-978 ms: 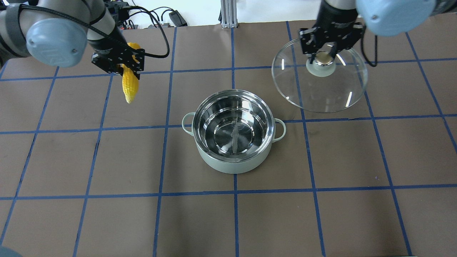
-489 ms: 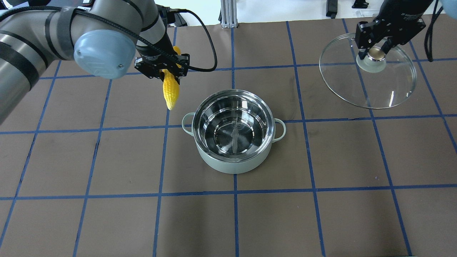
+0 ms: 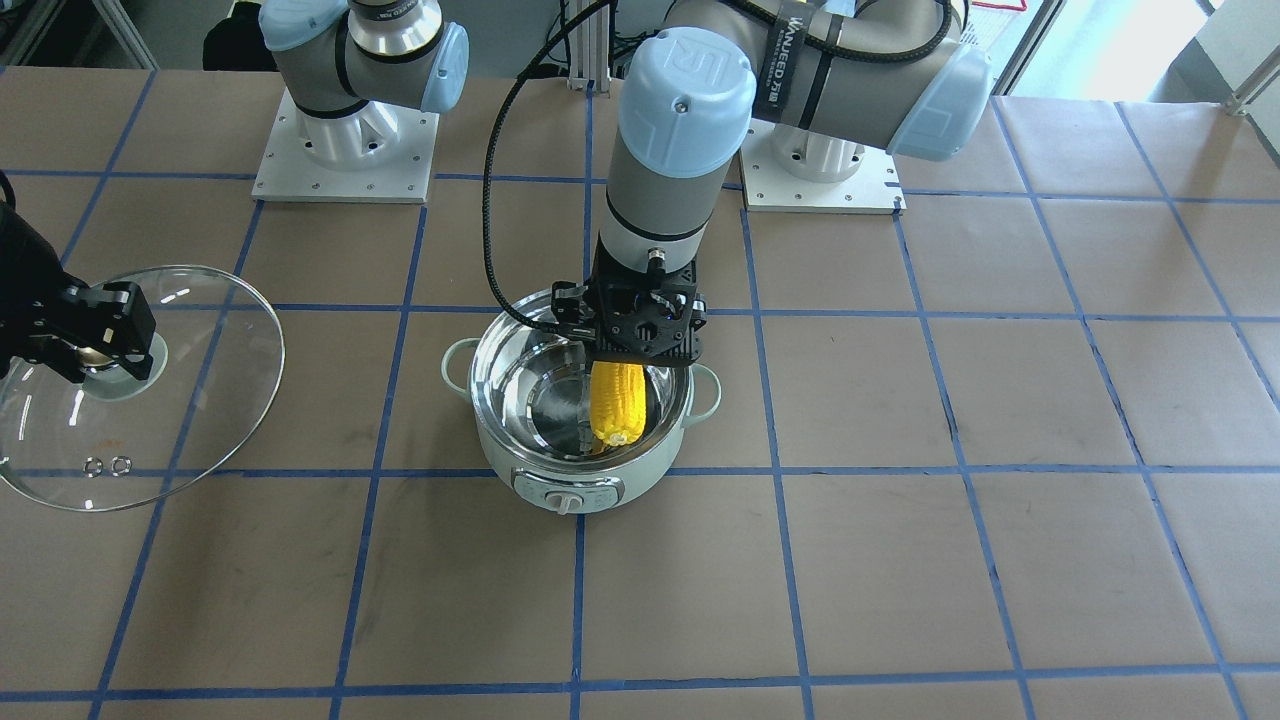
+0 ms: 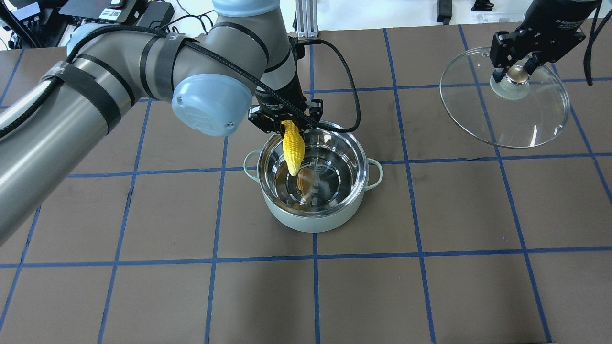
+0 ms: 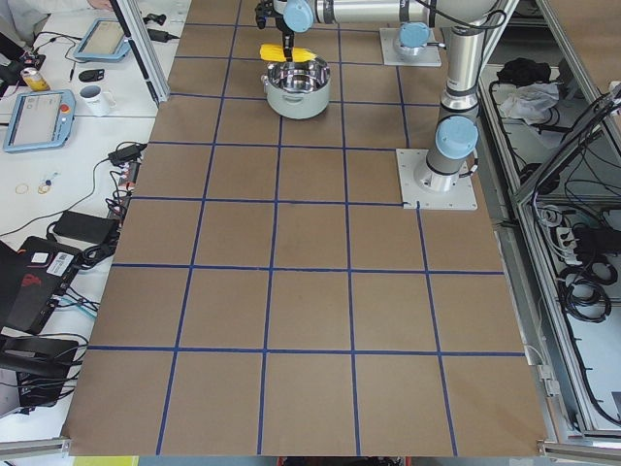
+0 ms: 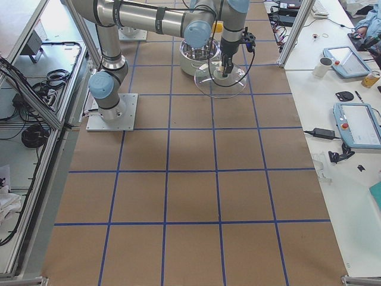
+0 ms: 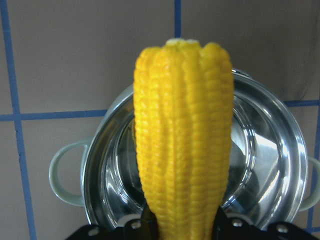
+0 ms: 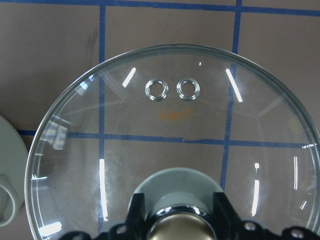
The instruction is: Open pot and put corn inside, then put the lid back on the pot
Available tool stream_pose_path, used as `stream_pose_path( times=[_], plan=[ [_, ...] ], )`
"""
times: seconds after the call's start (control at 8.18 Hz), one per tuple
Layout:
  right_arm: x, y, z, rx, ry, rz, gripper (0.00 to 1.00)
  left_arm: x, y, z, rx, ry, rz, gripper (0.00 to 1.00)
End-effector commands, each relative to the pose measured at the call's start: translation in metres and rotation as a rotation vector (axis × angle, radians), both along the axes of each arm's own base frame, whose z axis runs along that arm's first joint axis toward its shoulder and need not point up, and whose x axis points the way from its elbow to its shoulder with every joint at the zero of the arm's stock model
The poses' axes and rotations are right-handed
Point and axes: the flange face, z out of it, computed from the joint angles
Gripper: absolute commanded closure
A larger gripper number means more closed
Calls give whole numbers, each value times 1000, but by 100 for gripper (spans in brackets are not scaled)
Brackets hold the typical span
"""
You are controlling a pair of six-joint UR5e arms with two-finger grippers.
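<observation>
The mint-green pot (image 4: 313,217) stands open at the table's middle, its steel inside bare; it also shows in the front view (image 3: 520,462) and the left wrist view (image 7: 65,175). My left gripper (image 4: 285,122) is shut on the yellow corn (image 4: 292,150), which hangs tip down over the pot's rear left part; the corn also shows in the front view (image 3: 617,400) and the left wrist view (image 7: 182,135). My right gripper (image 4: 516,71) is shut on the knob of the glass lid (image 4: 526,124), held off to the pot's right; the lid also shows in the front view (image 3: 200,400) and the right wrist view (image 8: 175,130).
The brown table (image 4: 143,286) carries a blue tape grid. The arm bases (image 3: 345,150) stand at its near edge. Cables and a metal post (image 4: 302,19) lie beyond the far edge. A corner of the pot (image 8: 10,170) shows in the right wrist view.
My left gripper has carried the corn right, from the far left to over the pot. My right gripper has carried the lid further right, away from the pot.
</observation>
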Motion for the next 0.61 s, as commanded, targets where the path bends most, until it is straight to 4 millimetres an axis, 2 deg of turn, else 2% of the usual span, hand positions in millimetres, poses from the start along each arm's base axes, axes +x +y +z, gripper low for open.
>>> stream_pose_path(
  times=[0.0,0.12,0.24,0.49],
  plan=[
    [1,1,-2,7,-3,1,83,-25,3,-43,71,-19,-25,100],
    [1,1,-2,8,-3,1,83,-37,9,-56,95,-29,-43,100],
    [1,1,-2,8,-3,1,83,-39,14,-69,118,-41,-50,100],
    [2,1,-1,7,-5,0,83,-38,17,-77,130,-49,-62,100]
  ],
)
